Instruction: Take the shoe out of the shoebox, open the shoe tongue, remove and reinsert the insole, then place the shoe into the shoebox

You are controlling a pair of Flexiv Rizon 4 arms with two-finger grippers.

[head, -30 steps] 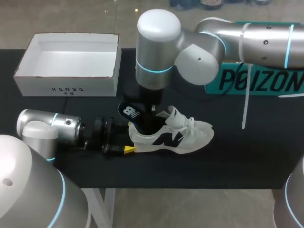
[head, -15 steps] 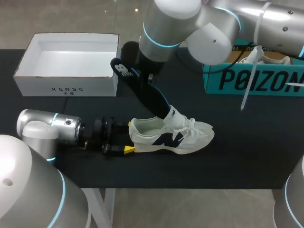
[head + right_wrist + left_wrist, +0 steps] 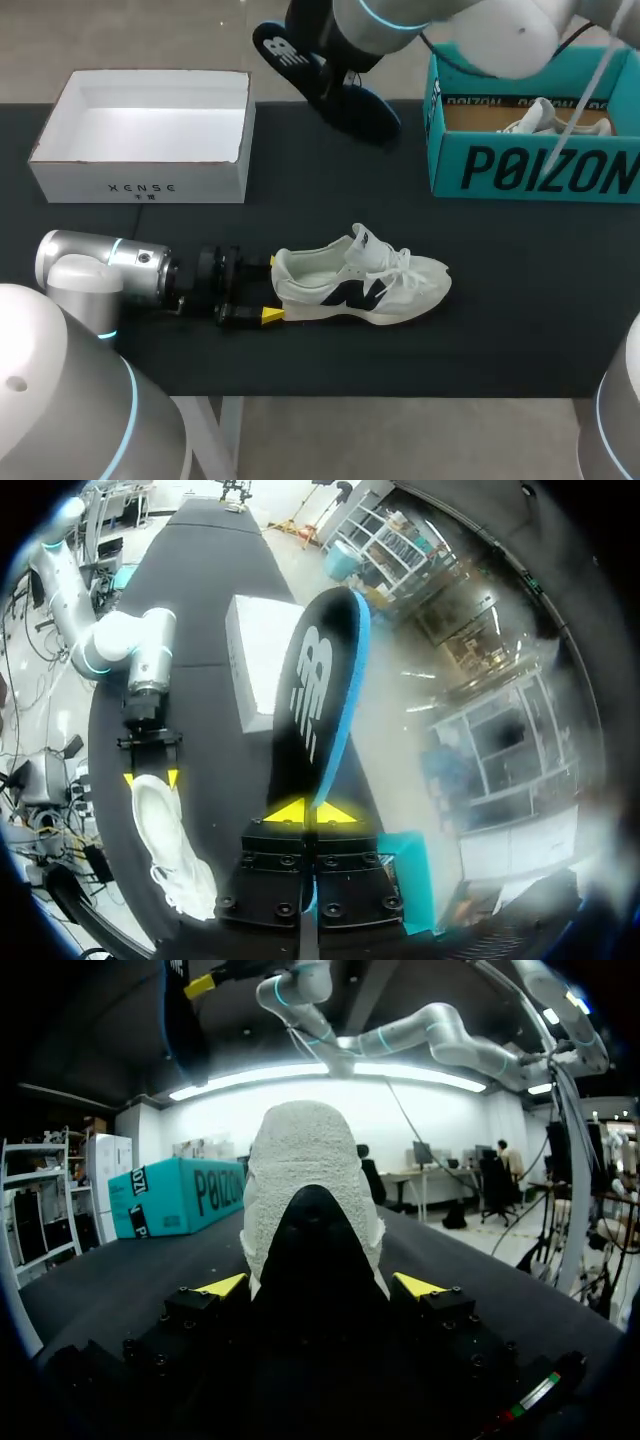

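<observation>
A wide black table (image 3: 540, 330) with a dark, even, unpatterned top

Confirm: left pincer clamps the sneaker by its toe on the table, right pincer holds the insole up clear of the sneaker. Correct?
One thing is off. The left pincer clamps the sneaker by its heel, not its toe. The left wrist view shows the heel in its grip, with the toe pointing away. The rest holds: the right pincer holds the insole up clear of the sneaker.
</observation>
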